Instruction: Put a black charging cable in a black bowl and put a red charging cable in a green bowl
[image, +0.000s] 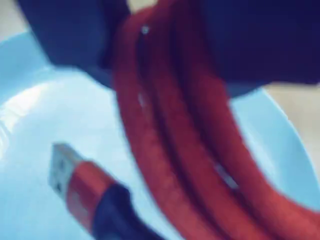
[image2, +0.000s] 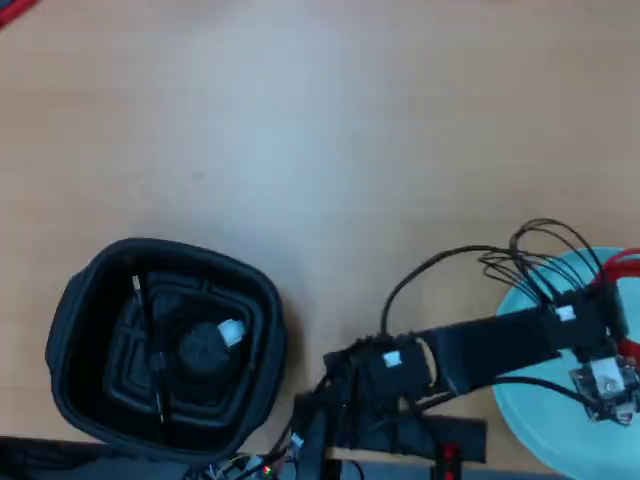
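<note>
In the wrist view the red charging cable (image: 170, 150) fills the frame, its coil pinched between the dark blue jaws of my gripper (image: 165, 60). Its red-and-silver plug (image: 75, 175) hangs low over the pale green bowl (image: 45, 115). From overhead, the arm reaches right over the green bowl (image2: 545, 420) at the frame's right edge, with my gripper (image2: 612, 305) above it and a bit of red cable (image2: 622, 266) showing. The black bowl (image2: 75, 320) stands at the lower left, with the black charging cable (image2: 200, 352) and its white tie lying on its floor.
The light wooden table (image2: 300, 130) stretches across the overhead view. The arm's base and loose black wires (image2: 400, 400) sit at the bottom edge between the two bowls. A red object (image2: 10, 8) pokes in at the top left corner.
</note>
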